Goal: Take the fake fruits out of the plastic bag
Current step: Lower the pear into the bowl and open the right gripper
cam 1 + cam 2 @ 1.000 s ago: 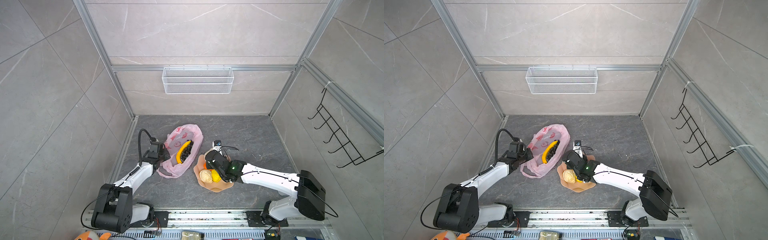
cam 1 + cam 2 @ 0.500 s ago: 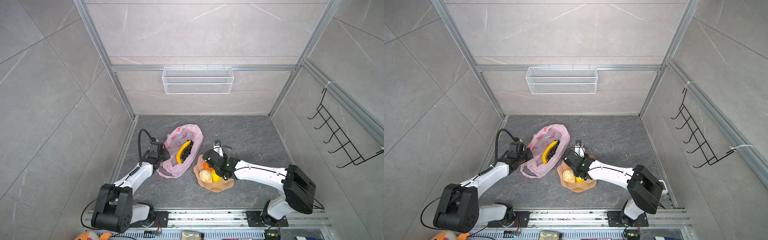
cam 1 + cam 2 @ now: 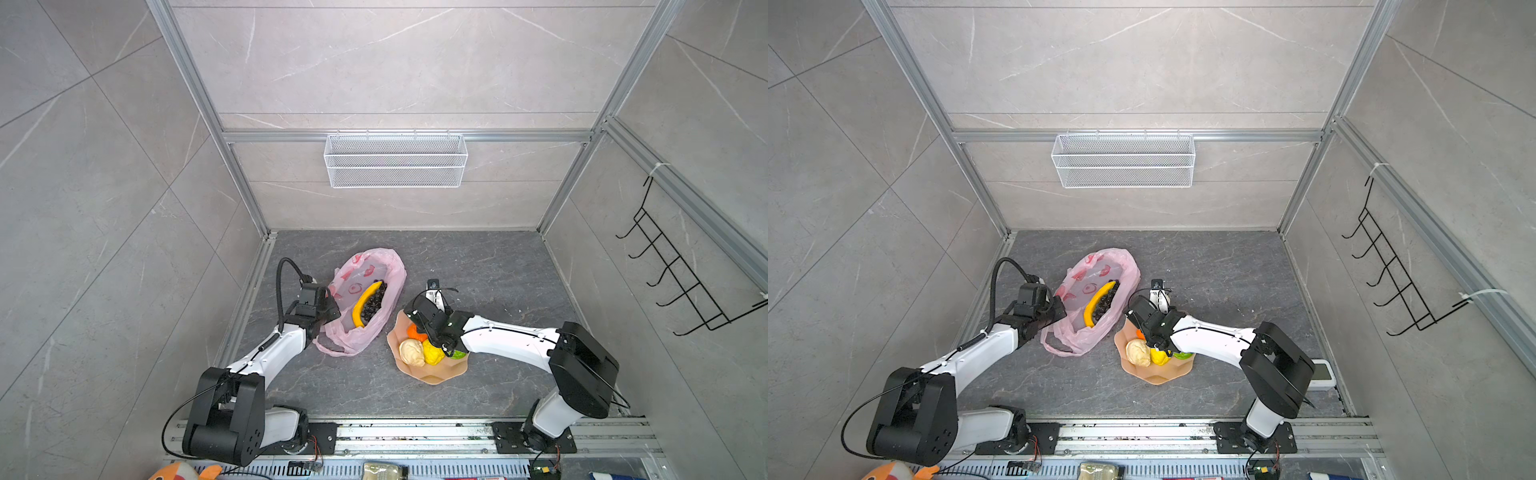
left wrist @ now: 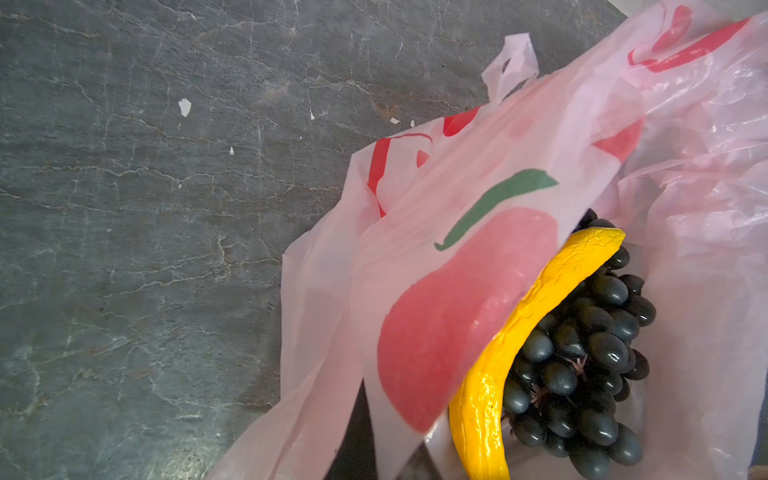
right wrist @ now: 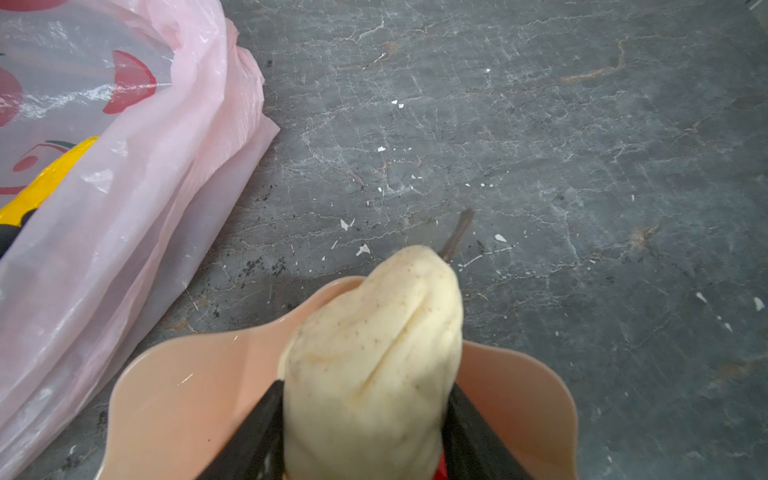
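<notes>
Right hand (image 5: pixel 368 415) pinches beige fruit (image 5: pixel 374 332) over plate (image 5: pixel 187 395) — left hand (image 3: pixel 330 311) (closed) pinches bag (image 3: pixel 397 270).

FREE: you have bare counter (image 3: pixel 498 270) behind and right of the plate (image 3: pixel 436 376) | TIGHT: narrow gap between plate and bag (image 3: pixel 395 270) | BLOCKED: banana (image 3: pixel 362 305) and grapes (image 3: pixel 374 302) fill the bag mouth; left arm (image 3: pixel 286 340) crowds its left rim; right fingers (image 5: pixel 257 428) clamp a beige fruit (image 5: pixel 374 332) over the plate rim

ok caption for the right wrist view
Right hand gripping a beige fake fruit at the peach plate, pink bag alongside.
</notes>
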You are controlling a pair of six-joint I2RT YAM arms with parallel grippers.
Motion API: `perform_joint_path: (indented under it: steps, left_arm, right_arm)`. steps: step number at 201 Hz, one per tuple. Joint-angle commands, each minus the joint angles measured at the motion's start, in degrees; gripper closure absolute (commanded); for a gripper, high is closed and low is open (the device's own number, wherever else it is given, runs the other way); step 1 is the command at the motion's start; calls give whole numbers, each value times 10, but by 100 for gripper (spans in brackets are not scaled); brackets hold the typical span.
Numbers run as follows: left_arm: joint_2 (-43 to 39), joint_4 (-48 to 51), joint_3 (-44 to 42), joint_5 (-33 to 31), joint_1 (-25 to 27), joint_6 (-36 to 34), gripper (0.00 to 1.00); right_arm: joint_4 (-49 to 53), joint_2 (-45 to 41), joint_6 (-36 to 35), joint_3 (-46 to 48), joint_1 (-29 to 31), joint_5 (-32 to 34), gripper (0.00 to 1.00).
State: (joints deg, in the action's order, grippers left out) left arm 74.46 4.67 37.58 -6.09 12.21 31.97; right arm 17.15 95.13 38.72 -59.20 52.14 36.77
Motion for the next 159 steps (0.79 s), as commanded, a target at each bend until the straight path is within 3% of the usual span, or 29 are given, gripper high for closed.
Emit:
perform_joint_path:
  steps: [1,93,159]
  left_arm:
    - [-9,-7,7,-12,-3,-2,100]
    - [-10,-7,6,-12,-4,-1,100]
    - [-13,-6,7,-14,-3,-3,100]
  right_arm:
    - [1,9,-4,-3,-1,-1,44]
    - [-15,29,8,1,2,-26,43]
    - [-16,19,12,5,3,-30,33]
